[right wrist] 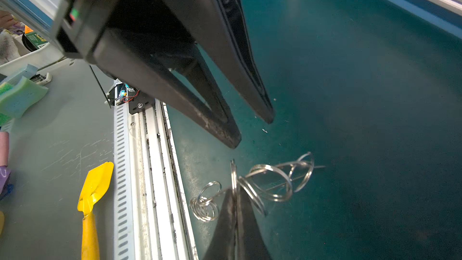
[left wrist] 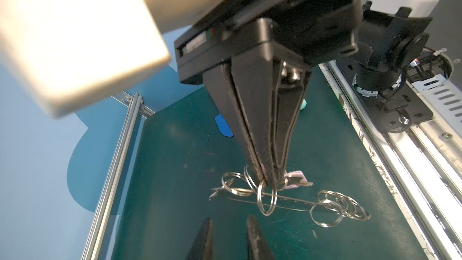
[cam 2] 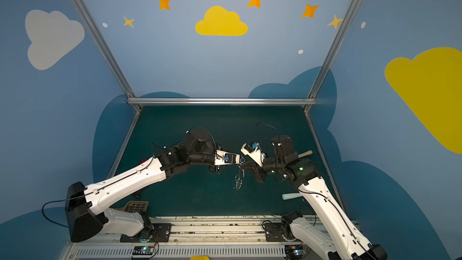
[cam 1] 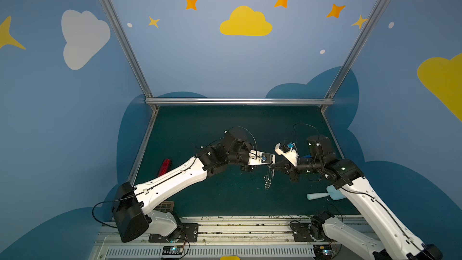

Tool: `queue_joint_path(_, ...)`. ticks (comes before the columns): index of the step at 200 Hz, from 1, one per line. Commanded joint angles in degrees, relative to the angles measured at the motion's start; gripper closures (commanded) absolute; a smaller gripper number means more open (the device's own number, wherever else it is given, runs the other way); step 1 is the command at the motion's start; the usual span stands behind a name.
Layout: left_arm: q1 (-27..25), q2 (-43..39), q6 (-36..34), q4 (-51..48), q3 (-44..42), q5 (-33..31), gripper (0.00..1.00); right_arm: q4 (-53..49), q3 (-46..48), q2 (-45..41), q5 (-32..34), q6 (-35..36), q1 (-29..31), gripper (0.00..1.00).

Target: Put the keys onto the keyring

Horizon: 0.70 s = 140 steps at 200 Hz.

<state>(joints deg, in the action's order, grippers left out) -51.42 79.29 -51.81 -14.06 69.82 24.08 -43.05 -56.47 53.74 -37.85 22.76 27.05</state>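
Two grippers are set tip to tip at the keyring (left wrist: 287, 202), which is held up over the mat (cam 1: 200, 133).

Well left of the keyring, a red gadget (cam 1: 165, 167) is seen lying flat.

Just left of the keyring, the left gripper (right wrist: 251, 132) is poised with its jaws a narrow gap apart. Nothing is gripped between them.

The keyring is viewed edge-on. The plate is reduced to a thin line, and split rings are bunched at both ends and near the middle.

The key (left wrist: 296, 177) is picked out by its pale head, tucked against the keyring's rings just behind the pinch point. Whether it is threaded on a ring cannot be told.

On the keyring's right side, the right gripper (left wrist: 265, 180) is clamped fully closed on the keyring, at a ring near mid-plate.

Lower right of the keyring in a top view, a pale blue spatula (cam 1: 325, 194) is laid on the mat, its blade partly covered by the right arm.
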Motion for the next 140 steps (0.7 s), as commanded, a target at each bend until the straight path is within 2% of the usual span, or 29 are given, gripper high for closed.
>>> queue_joint_path(1,-0.3,0.0,-0.6,-3.2,1.4,1.5,0.76,-1.7,-2.3,0.2,1.7,-0.8,0.6,1.0)
queue_joint_path(73,-1.2,2.0,1.6,-4.2,2.7,2.0,0.74,-0.6,-3.1,0.8,2.7,-2.1,2.2,1.0)
queue_joint_path(140,-1.5,3.3,1.6,-5.7,3.4,1.3,0.77,0.4,-3.5,1.3,3.4,-3.3,2.7,1.0)
